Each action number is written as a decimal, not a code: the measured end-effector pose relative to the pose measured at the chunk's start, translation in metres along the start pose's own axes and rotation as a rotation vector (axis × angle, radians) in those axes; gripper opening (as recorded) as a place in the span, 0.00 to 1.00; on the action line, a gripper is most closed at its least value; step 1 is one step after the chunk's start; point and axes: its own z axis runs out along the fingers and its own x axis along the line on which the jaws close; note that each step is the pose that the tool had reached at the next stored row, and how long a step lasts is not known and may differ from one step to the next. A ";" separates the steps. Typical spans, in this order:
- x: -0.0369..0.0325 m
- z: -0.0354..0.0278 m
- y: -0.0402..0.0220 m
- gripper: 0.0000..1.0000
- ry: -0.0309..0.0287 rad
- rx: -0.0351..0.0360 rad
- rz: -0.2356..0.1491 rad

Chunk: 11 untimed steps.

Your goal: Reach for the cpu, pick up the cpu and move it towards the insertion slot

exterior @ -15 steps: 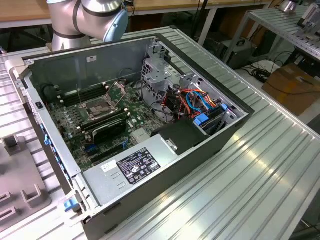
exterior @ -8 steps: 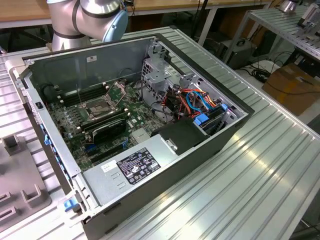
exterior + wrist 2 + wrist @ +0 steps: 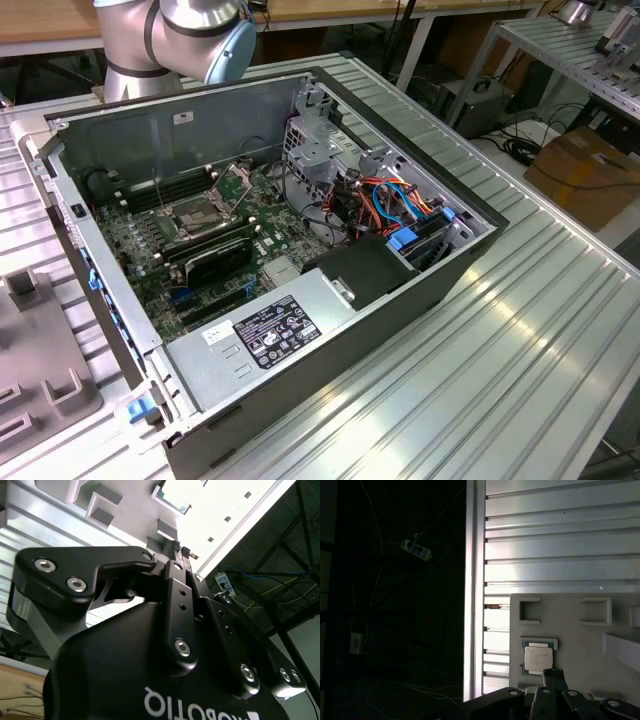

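The cpu [image 3: 538,658] is a small square chip with a silver lid. It lies flat in a framed nest on a grey fixture plate [image 3: 570,625]. My gripper [image 3: 552,672] hovers over the plate close to the chip, apart from it. In the second wrist view the gripper [image 3: 181,550] has its two black fingertips pressed nearly together with nothing between them, and the framed nest [image 3: 172,497] lies beyond them. The insertion slot [image 3: 205,212] sits on the motherboard inside the open computer case [image 3: 420,290], with its steel plate hinged up.
The fixture plate [image 3: 40,390] lies on the ribbed metal table [image 3: 500,360] at the exterior view's left, beside the case. The table edge [image 3: 475,580] runs close to the plate, with dark floor and cables beyond. My arm [image 3: 170,30] rises behind the case.
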 end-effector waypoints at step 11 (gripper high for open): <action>0.0043 0.0000 0.0000 0.11 0.0004 0.0000 0.000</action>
